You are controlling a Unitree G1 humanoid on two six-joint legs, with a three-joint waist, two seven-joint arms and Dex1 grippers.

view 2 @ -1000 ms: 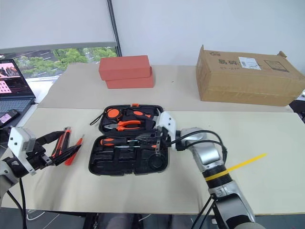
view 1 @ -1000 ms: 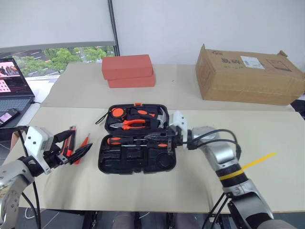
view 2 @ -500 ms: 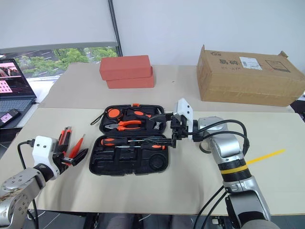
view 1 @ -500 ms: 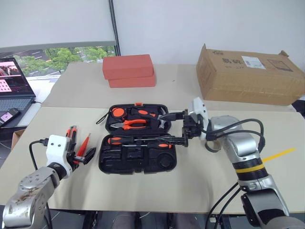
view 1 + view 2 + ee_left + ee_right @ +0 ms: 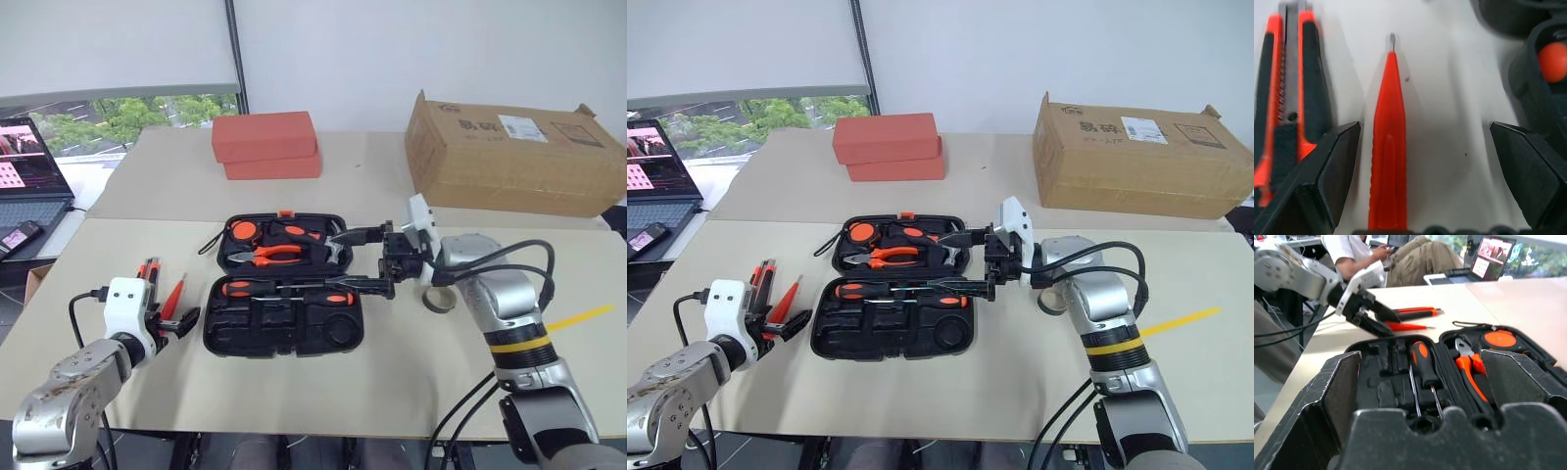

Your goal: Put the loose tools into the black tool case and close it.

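Note:
The black tool case (image 5: 217, 331) lies open in the middle of the table. Pliers, a hammer and a tape measure fill its far half, and screwdrivers (image 5: 284, 287) lie in its near half. My right gripper (image 5: 345, 260) hovers open over the case's right edge, pointing left, with nothing between its fingers (image 5: 1327, 396). Left of the case lie an all-orange pointed tool (image 5: 1388, 147) and an orange-and-black tool (image 5: 1288, 83). My left gripper (image 5: 174, 321) stands open, low over the table, with the orange pointed tool between its fingers. A grey-brown tape ring (image 5: 438, 300) lies behind my right arm.
Two red-orange blocks (image 5: 265, 145) and a cardboard box (image 5: 509, 152) stand at the back. A laptop (image 5: 24, 176) sits off the table's left side. A yellow strip (image 5: 578, 316) marks the table at right. A seated person (image 5: 1376, 254) is in the right wrist view.
My right gripper opened, left a screwdriver in the case's near half, and drew back to the right and up. My left gripper sank and tilted down over the orange pointed tool.

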